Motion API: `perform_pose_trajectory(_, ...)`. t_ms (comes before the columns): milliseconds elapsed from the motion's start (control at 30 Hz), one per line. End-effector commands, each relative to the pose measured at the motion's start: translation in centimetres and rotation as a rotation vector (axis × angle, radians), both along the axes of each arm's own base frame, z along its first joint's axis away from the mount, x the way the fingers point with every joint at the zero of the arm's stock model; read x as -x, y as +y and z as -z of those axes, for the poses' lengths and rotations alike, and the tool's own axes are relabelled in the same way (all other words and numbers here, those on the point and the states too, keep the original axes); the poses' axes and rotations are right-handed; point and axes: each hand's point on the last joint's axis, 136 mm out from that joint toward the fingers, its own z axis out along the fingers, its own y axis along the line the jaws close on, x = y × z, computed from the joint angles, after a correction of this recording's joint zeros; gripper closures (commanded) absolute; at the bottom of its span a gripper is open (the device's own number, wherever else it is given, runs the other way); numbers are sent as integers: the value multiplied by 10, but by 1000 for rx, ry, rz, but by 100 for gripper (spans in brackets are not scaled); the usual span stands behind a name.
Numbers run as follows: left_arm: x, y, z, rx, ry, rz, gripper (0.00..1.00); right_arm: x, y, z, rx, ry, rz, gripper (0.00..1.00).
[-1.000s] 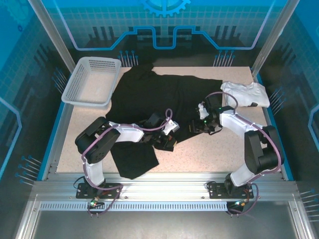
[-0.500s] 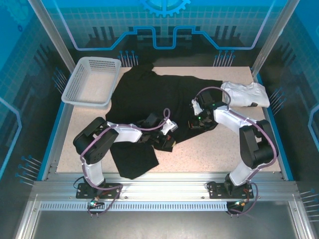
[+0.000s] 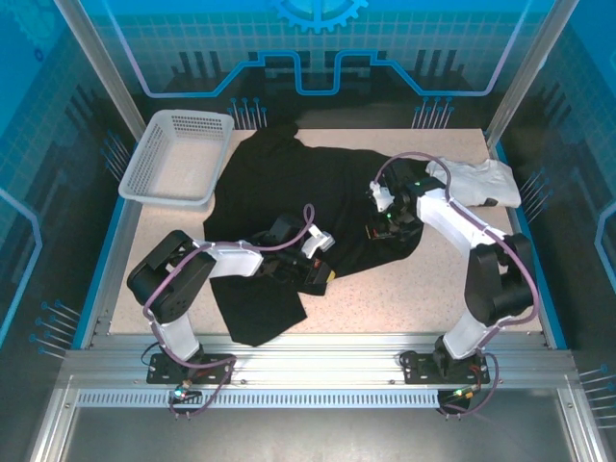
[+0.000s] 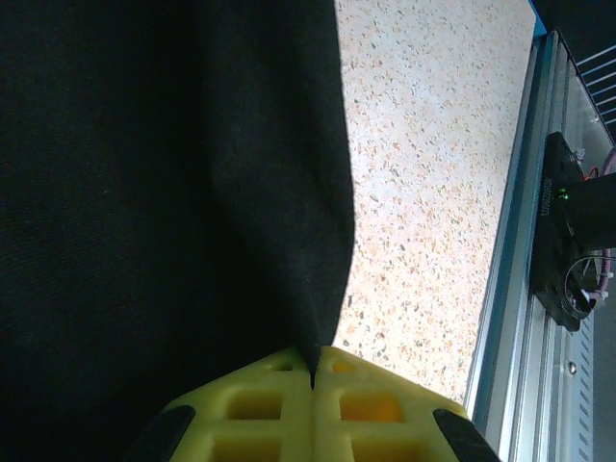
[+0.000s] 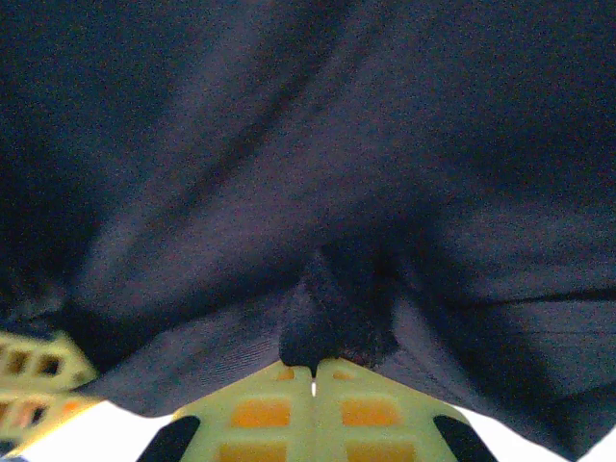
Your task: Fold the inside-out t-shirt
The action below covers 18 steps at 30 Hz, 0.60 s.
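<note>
The inside-out t-shirt (image 3: 289,183) is black and lies spread over the middle of the table, one flap reaching toward the near edge. My left gripper (image 3: 316,274) is shut on the t-shirt's edge near the table centre; in the left wrist view the yellow fingers (image 4: 260,404) pinch the black hem (image 4: 318,337) beside bare tabletop. My right gripper (image 3: 377,229) is shut on a bunch of the cloth at its right side, lifted slightly; in the right wrist view a dark fold (image 5: 332,327) sits between the yellow fingertips (image 5: 375,404).
A white plastic basket (image 3: 178,156) stands at the back left. A white folded garment (image 3: 474,181) lies at the back right, close to the right arm. The speckled tabletop (image 3: 404,289) is bare in front. A metal rail (image 4: 525,289) runs along the near edge.
My right gripper closed on the cloth and moved back and left, pulling the shirt's right part up with it. The left gripper shifted slightly left, still gripping.
</note>
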Motion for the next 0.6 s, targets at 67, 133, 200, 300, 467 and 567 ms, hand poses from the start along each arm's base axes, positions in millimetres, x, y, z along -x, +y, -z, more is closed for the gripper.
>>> perform_pose_trajectory(67,8,0,-3,24,23,27,100,-22,-45,16,234,-2,84,92)
perform_pose_trajectory(133,8,0,-2,21,23,26,100,-25,-55,16,284,-11,105,90)
perform_pose_trajectory(200,8,0,-2,19,25,25,100,-23,-56,16,284,-14,109,88)
perform_pose_trajectory(300,7,0,-2,20,23,26,100,-13,-50,16,238,-16,101,84)
perform_pose_trajectory(467,7,-1,2,17,32,28,100,6,-45,16,178,-21,99,73)
perform_pose_trajectory(567,7,-1,2,16,33,27,100,13,-26,16,99,-47,58,68)
